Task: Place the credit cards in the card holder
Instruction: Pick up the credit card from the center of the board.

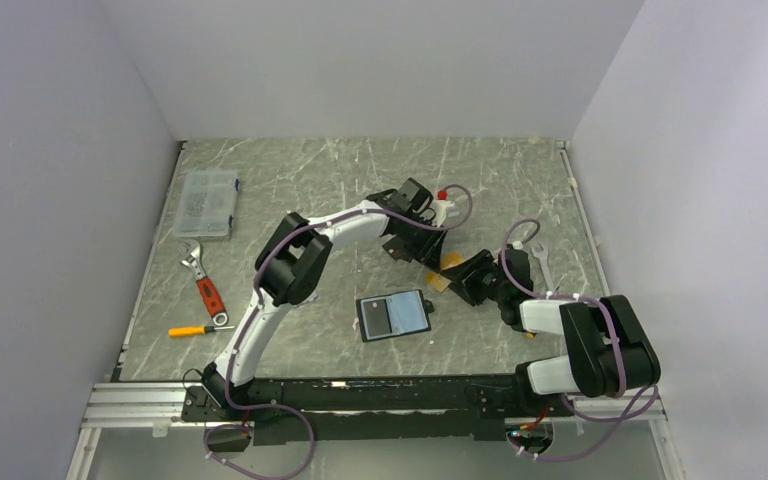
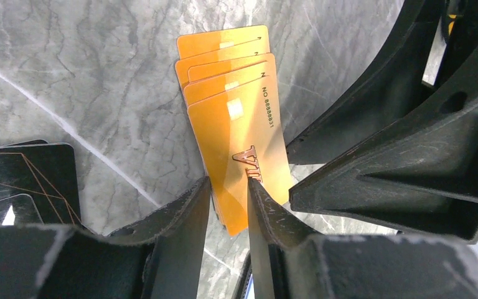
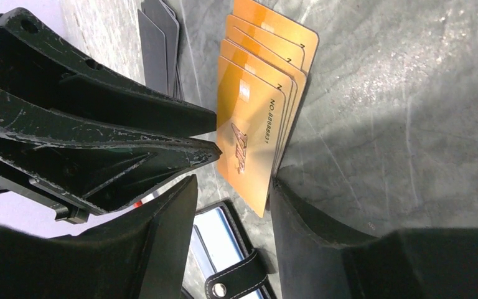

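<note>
Far left on the grey marbled worktop (image 1: 290, 170): a clear plastic compartment box (image 1: 208, 203), a red-handled adjustable wrench (image 1: 205, 282) and a yellow-handled screwdriver (image 1: 196, 330), all well apart from the work.

Further right, toward the front edge and between the two arm bases, the small black leather-like folding card holder (image 1: 393, 314). Lies open, shiny bluish-grey pockets up, snap tab toward the right.

Next, a few black credit cards (image 2: 25, 177), flat on the worktop beside the left arm's fingers (image 2: 183, 221) and apart from the orange ones. Those fingers: a narrow gap apart, tips over the near end of the fanned stack of orange-tan credit cards (image 2: 233, 93), clamped on nothing as far as can be seen.

Same stack flat on the worktop, long axis running straight away from the left fingers, top card wider than the gap. From the other side, the right arm's fingers (image 3: 302, 215): well apart, straddling the top card's near corner. Both arms at the stack, neither clearly nearer.

Farther right, a plain steel spanner (image 1: 543, 265), apart from the cards.

Probably hinges on getting one thin card off a hard, smooth surface: little to get under, likelier to slide than to lift. Open worktop round the stack, yet scant room between the two sets of fingers. A clash there looks the main risk.
</note>
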Robot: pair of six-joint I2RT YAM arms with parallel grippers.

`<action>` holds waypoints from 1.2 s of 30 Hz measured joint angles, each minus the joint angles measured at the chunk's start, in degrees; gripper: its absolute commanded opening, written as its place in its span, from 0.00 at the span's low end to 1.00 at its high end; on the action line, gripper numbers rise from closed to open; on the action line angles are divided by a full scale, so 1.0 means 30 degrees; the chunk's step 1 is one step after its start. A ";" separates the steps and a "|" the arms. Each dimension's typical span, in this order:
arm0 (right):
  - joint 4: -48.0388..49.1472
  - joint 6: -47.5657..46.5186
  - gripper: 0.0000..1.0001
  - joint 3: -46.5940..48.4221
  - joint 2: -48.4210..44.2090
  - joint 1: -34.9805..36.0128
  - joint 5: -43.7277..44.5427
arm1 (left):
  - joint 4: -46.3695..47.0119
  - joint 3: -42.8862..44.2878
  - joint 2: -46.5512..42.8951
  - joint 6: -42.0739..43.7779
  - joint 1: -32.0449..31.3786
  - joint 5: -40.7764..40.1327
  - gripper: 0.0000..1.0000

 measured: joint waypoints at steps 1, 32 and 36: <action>0.0066 0.0066 0.48 -0.0095 0.0000 0.0000 -0.0015 | 0.0066 0.0000 0.0000 -0.0015 -0.0022 0.0066 0.36; 0.0415 0.0903 0.08 -0.3366 -0.3541 0.0109 0.0627 | 0.0896 -0.0991 0.0189 -0.1319 0.0036 0.3949 0.36; 0.0401 0.0831 0.05 -0.3271 -0.3300 0.0109 0.0568 | 0.0903 -0.0976 0.0219 -0.1362 0.0117 0.4051 0.36</action>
